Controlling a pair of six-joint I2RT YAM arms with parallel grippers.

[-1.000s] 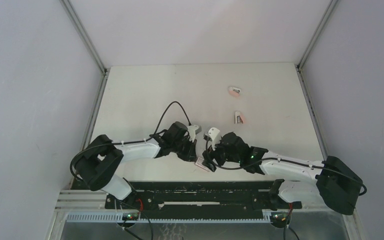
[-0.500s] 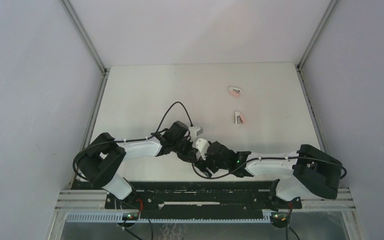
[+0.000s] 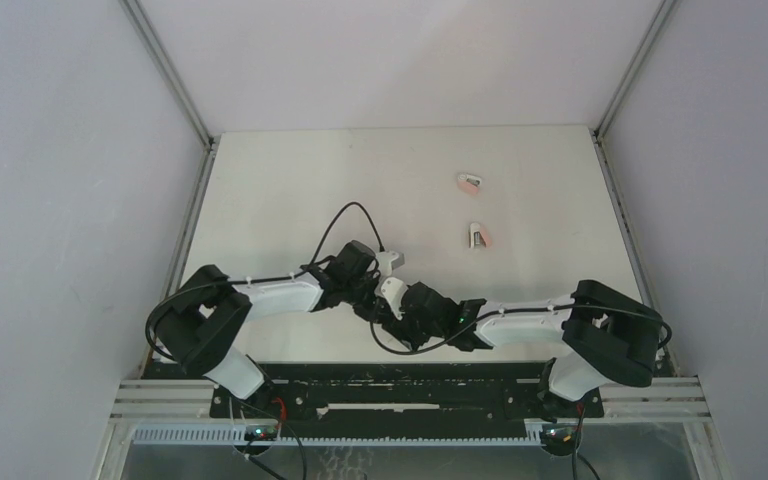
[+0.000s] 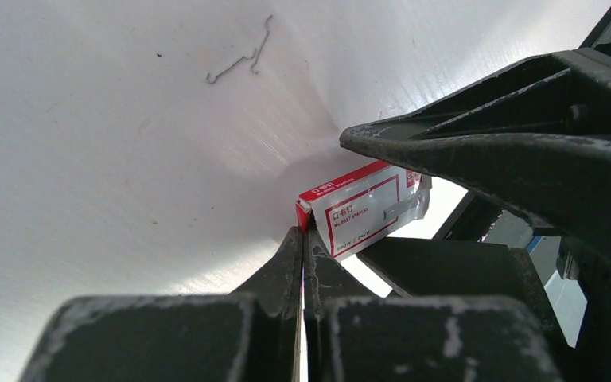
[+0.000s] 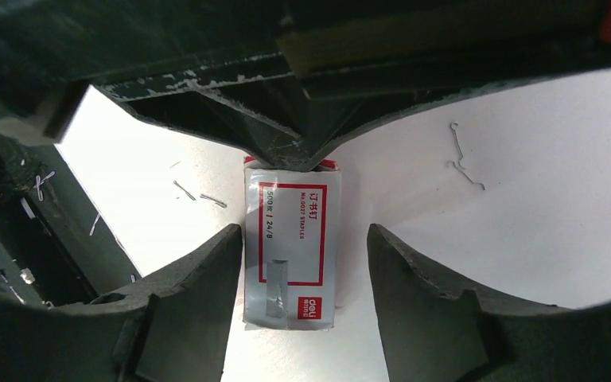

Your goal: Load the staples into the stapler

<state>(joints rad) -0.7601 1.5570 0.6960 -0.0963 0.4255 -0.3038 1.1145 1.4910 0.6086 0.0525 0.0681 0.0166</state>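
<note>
The staples pack (image 5: 290,239), a small flat box with a red border and white label, lies on the white table. It also shows in the left wrist view (image 4: 362,208). My right gripper (image 5: 304,235) is open and straddles the pack; its left finger (image 5: 207,278) is at the pack's edge and its right finger (image 5: 414,278) stands apart. My left gripper (image 4: 303,231) is shut, its tips against the pack's far end. In the top view the left gripper (image 3: 372,298) and right gripper (image 3: 400,306) meet and hide the pack.
Two small pink-and-white staplers (image 3: 469,182) (image 3: 480,237) lie on the far right of the table (image 3: 290,190). Loose bent staples (image 5: 463,157) (image 4: 243,60) lie near the pack. The black front rail (image 3: 390,385) runs just in front of the grippers.
My right arm has swung left to the left gripper and now straddles the pack, which showed in the top view before and is now covered. The left gripper barely moved.
</note>
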